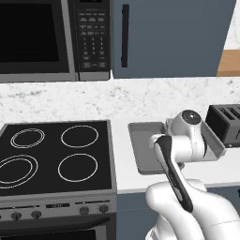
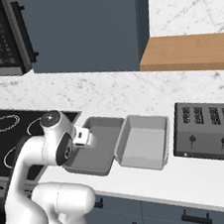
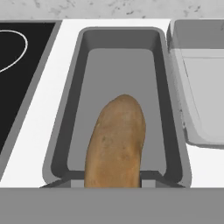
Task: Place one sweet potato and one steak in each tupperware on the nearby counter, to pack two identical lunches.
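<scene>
I am gripping a sweet potato [image 3: 116, 142] in my gripper [image 2: 83, 136]. I am holding it over the darker grey tupperware [image 3: 162, 78], beside the lighter one [image 3: 201, 87].

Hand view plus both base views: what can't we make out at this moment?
- Pincer tips: in the hand view, the grey band at the bottom covers them, so contact can't be seen.
- Sweet potato's near end: cut off at the bottom of the hand view.
- Darker tupperware: its near-left corner is hidden by the arm in the right base view; in the left base view the arm covers much of it.
- Lighter tupperware: cut by the right edge in the hand view.
</scene>
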Tool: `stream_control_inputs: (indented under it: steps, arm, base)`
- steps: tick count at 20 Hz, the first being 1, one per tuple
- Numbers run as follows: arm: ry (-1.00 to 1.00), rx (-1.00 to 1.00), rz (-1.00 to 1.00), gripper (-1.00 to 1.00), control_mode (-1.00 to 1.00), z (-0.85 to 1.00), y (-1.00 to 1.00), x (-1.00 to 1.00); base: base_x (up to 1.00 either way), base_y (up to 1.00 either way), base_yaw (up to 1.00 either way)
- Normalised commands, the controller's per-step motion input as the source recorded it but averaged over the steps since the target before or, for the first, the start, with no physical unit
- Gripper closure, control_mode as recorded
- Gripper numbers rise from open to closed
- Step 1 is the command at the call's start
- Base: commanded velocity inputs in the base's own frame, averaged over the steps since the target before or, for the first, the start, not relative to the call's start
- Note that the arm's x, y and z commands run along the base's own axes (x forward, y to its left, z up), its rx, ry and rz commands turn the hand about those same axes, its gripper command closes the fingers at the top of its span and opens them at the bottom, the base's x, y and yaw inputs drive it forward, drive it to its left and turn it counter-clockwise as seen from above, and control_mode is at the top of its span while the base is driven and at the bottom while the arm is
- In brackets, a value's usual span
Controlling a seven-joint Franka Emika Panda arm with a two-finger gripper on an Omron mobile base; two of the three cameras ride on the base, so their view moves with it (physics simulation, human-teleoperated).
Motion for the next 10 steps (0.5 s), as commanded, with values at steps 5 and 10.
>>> stream_control_inputs:
  steps: [5,10]
  arm:
    - [0.14,0.00,0.01,1.00,-1.00,-0.48,0.00,0.55]
    - [0.11,0.00,0.04,1.00,-1.00,-0.52,0.00,0.51]
  base:
    - [0.00,0.00,0.00]
    - [0.00,0.00,0.00]
